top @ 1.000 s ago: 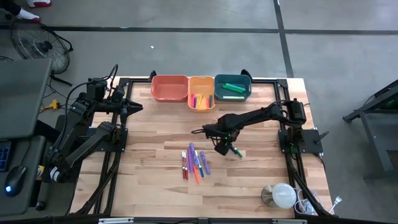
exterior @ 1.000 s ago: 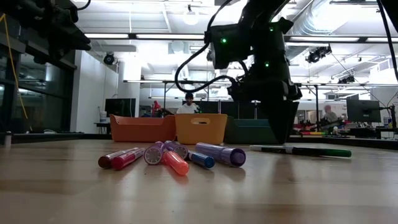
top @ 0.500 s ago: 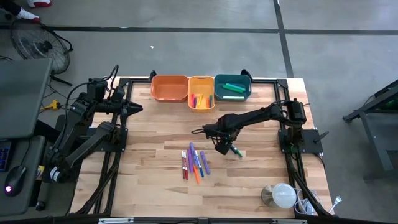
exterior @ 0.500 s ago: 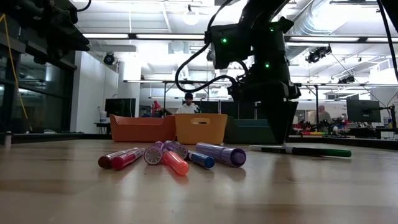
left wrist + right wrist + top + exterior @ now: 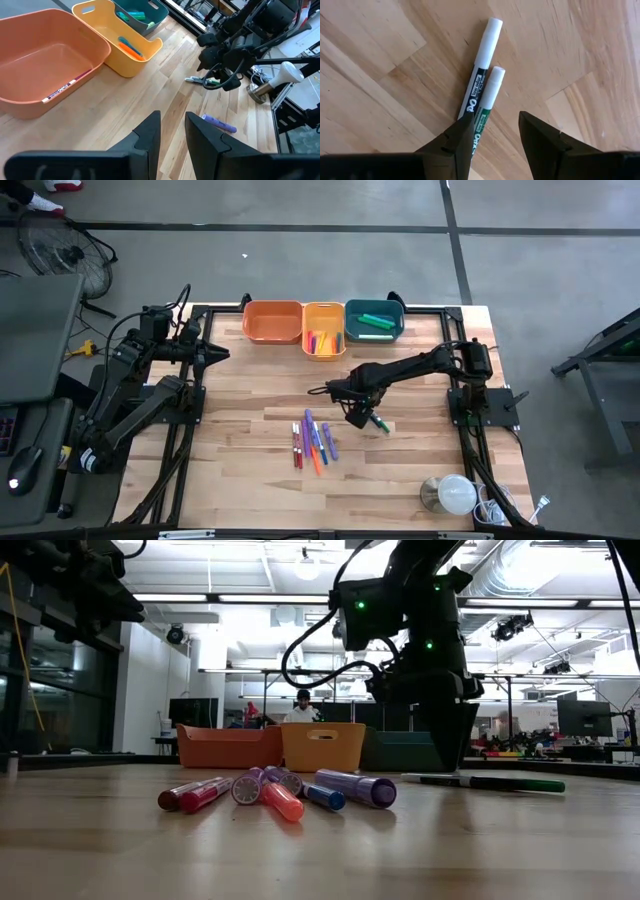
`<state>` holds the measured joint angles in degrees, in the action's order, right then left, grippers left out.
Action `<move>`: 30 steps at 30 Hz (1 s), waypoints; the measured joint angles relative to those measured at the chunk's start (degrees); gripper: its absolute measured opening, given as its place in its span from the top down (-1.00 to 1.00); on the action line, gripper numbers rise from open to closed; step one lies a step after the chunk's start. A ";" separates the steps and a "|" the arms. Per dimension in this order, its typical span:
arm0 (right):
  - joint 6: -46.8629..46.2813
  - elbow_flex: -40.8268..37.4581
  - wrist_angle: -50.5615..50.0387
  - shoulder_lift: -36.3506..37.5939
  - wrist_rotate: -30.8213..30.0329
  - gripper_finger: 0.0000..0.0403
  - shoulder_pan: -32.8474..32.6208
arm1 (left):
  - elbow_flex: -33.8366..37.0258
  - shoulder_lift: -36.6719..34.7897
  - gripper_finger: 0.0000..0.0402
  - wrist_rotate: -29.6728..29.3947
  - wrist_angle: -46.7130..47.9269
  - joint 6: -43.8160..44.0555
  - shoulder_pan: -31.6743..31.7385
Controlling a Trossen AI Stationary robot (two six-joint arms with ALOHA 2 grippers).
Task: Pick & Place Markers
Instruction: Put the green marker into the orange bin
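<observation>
1. At table centre, the right gripper [image 5: 358, 417] is held low over two markers lying side by side on the wood: a black marker [image 5: 481, 70] and a green marker [image 5: 487, 100], their barrels touching.
2. In the right wrist view, the right gripper's fingers [image 5: 454, 140] are seen spread apart and clamped on nothing; the marker pair runs in under one finger, with bare wood showing in the gap.
3. In the low view, the same pair is seen as one long line flat on the table [image 5: 320, 840], green cap [image 5: 530, 784] at the far end, just beside the right gripper's base.
4. A loose cluster of markers [image 5: 312, 442] (red, pink, purple, orange, blue) is laid on the wood nearer the front edge, apart from the right gripper.
5. Three bins are lined up at the back edge: orange bin [image 5: 272, 321], yellow bin [image 5: 323, 313], teal bin [image 5: 374, 308]. Markers are seen inside the yellow bin, green ones in the teal bin, and one marker [image 5: 67, 86] in the orange bin.
6. The left gripper [image 5: 172, 131] is parked at the table's left edge near the orange bin, fingers slightly parted, nothing held.
7. A white-domed lamp [image 5: 452, 494] is stood at the front right corner.
</observation>
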<state>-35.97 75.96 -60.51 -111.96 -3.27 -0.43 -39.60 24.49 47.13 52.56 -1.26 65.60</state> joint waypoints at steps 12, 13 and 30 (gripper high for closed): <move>-1.47 -0.88 1.95 0.00 -0.59 0.29 0.00 | 0.00 0.00 0.56 0.33 -0.02 0.01 0.00; -1.92 -1.65 2.57 0.00 -0.17 0.29 0.00 | -0.01 0.00 0.56 0.33 -0.02 0.00 0.02; -6.22 -8.98 9.10 0.33 2.66 0.29 -1.16 | 0.01 0.00 0.56 0.46 -0.04 -0.04 0.00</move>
<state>-42.19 66.98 -51.41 -111.63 -0.61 -1.58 -39.59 24.49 47.59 52.51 -1.30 65.60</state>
